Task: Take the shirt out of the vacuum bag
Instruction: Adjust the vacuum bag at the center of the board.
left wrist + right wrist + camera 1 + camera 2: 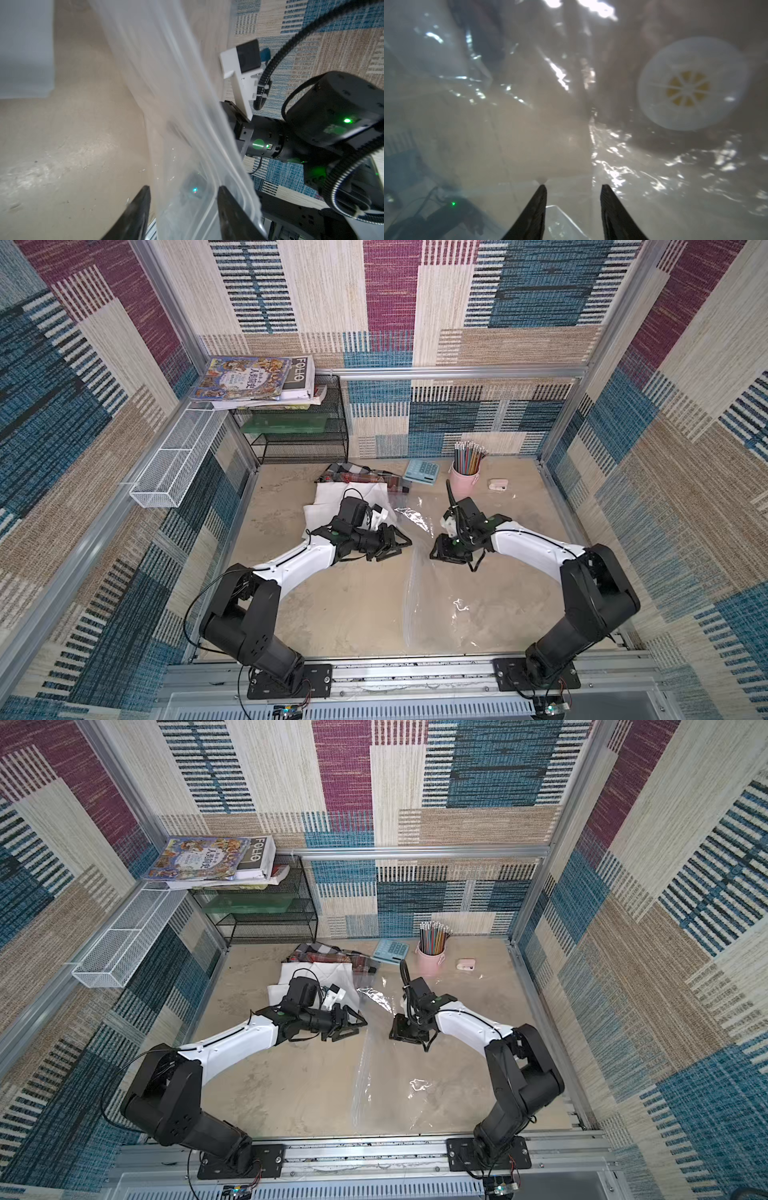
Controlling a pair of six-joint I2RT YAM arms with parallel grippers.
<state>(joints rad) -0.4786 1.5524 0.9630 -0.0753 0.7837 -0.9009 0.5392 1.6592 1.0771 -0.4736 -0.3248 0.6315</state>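
Across the tabletop's middle, with the far wall as twelve o'clock, both top views showed the vacuum bag (436, 605) (386, 1085) lying flat, running from centre toward five o'clock, bare tabletop visible through it. A white cloth (328, 497) and a plaid cloth (357, 477) lay toward eleven o'clock; I could not tell which was the shirt. The white one looked clear of the plastic. The left tool (405, 547) sat at the bag's nine o'clock edge and the right tool (436, 551) just beside it, over the film. From the left wrist, the left tool (184, 188) stood part-way open, its jaws straddling the bag (166, 93) near the zip strip (218, 158) without clamping; the white cloth (22, 52) lay apart on bare tabletop. From the right wrist, the right tool (574, 187) was likewise half open, with a fold of film between the jaws, not pinched, and the round white valve (692, 83) showed ahead through the glare. I judged the bag light, limp and slippery, likely to crumple and slide out of a loose pinch. The zip strip, being thicker and stiffer, looked the best place to take hold, keeping off the valve.
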